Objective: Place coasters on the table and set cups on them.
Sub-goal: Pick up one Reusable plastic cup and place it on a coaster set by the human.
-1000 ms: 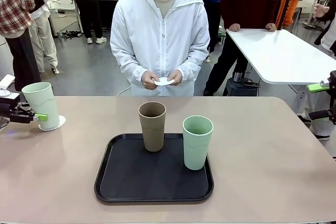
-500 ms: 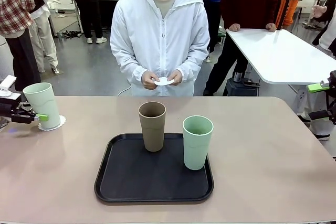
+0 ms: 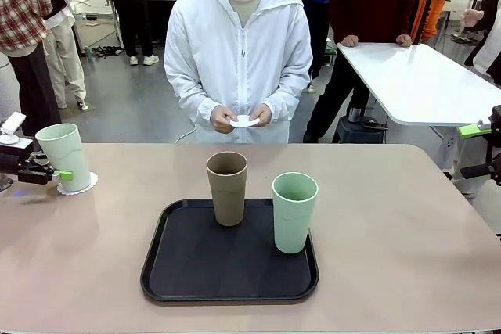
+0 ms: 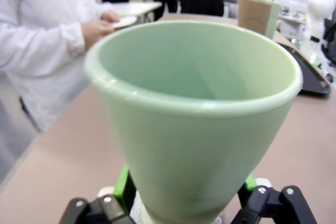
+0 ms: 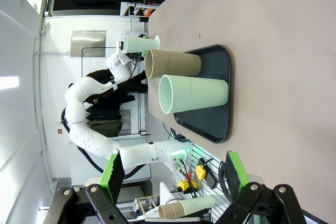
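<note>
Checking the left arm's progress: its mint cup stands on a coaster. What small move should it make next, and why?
Probably draw the left gripper back off the mint cup, jaws wide. That cup stands upright on its coaster, so this placement looks done; the brown cup and second mint cup wait on the black tray.

light: bright and even, coming from overhead, nothing dim
shadows: just soft little ones under the brown cup (image 3: 227,188) and tray mint cup (image 3: 295,212) on the black tray (image 3: 172,271)
glare: white table (image 3: 423,84) shines; pale sheen on the close mint cup (image 4: 194,129) rim
blur: that cup, right between the left gripper (image 4: 186,182) fingers, looks soft; sleeve (image 4: 47,51) past it too
distortion: right gripper (image 5: 173,174) view lies sideways, stretched toward the edges
</note>
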You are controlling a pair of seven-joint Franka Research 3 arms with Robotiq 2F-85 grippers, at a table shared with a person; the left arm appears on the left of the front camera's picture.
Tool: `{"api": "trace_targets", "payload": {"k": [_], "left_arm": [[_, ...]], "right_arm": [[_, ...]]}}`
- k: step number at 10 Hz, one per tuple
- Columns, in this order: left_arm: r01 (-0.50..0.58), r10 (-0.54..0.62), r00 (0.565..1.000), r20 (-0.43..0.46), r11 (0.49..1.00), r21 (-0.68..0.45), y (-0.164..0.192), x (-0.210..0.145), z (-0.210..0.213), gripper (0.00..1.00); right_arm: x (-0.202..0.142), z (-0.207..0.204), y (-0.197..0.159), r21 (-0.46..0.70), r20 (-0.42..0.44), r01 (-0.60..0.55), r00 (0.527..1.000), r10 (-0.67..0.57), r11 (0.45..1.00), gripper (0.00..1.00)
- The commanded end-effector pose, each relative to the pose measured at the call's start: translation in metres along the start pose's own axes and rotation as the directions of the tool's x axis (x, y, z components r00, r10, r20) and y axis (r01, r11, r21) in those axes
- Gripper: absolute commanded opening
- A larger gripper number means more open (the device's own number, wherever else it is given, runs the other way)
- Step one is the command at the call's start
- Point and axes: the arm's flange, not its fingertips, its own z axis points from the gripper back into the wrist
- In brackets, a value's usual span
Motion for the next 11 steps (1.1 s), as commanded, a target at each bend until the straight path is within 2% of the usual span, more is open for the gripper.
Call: {"api": "trace_targets", "payload": {"k": [1,5,11], "left_arm": [[0.029,-0.029,0.999,-0.026,0.999,-0.018,0.002,-0.001,0.003,1.0],[0.017,-0.017,0.998,-0.056,1.0,-0.007,0.002,-0.002,0.003,1.0],[0.0,0.003,0.978,-0.208,1.0,0.013,-0.002,0.009,0.015,1.0]], "right_arm": [[-0.001,0.0,0.001,0.01,-0.002,-0.006,1.0,0.006,1.0,1.0],[-0.001,0.0,0.001,0.01,-0.002,-0.006,1.0,0.006,1.0,1.0],[-0.001,0.0,0.001,0.01,-0.002,-0.006,1.0,0.006,1.0,1.0]]}}
